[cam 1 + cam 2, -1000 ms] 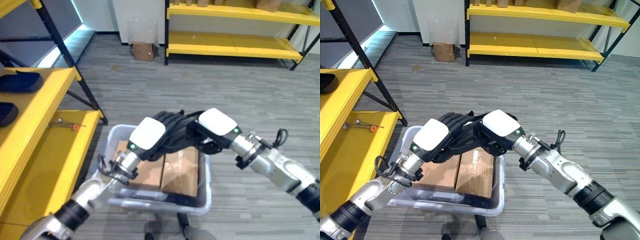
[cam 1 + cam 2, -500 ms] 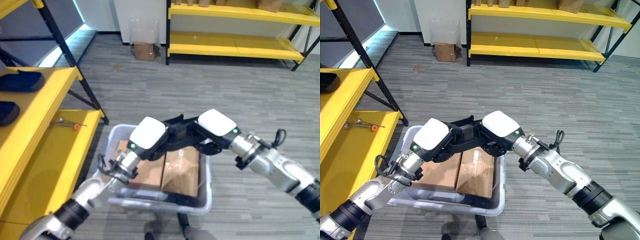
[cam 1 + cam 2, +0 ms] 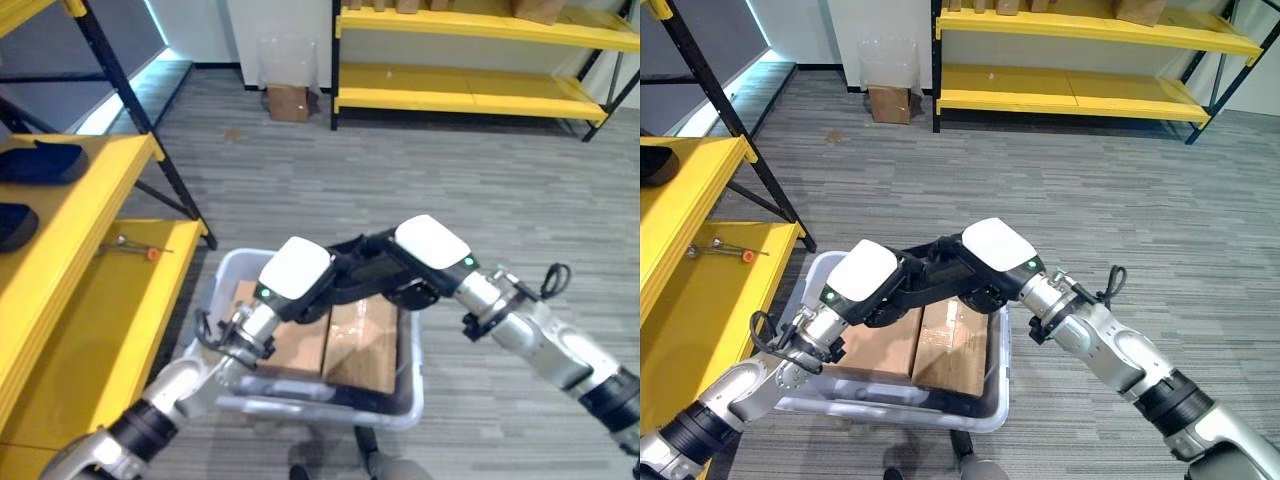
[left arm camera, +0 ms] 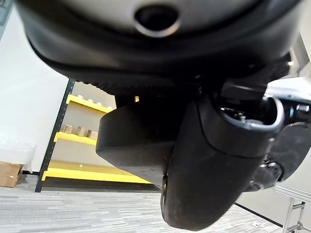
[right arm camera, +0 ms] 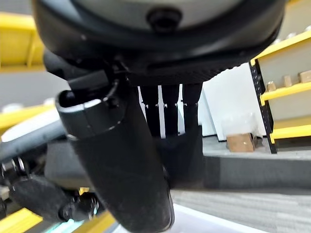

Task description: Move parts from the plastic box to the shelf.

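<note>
A flat black part [image 3: 362, 268] hangs between my two hands above the clear plastic box [image 3: 408, 398]. My left hand [image 3: 296, 268] grips the part's left end, its thumb [image 4: 214, 160] lying over the part [image 4: 130, 141]. From the other side my right hand [image 3: 430, 245] is opening to let go of the part [image 5: 187, 162]. Two brown cardboard packs [image 3: 362, 348] lie side by side in the box. The yellow shelf [image 3: 85, 290] stands at the left.
Two dark parts [image 3: 42, 163] lie on the left shelf's upper level, and a small tool [image 3: 132, 246] on its lower board. Its black leg [image 3: 150, 135] slants beside the box. A far yellow shelf [image 3: 470, 92], a carton [image 3: 287, 102] and a clear bin [image 3: 286, 60] stand at the back.
The left hand's fingers have closed on the black part. My right arm has drawn slightly to the left; the left hand has hardly moved.
</note>
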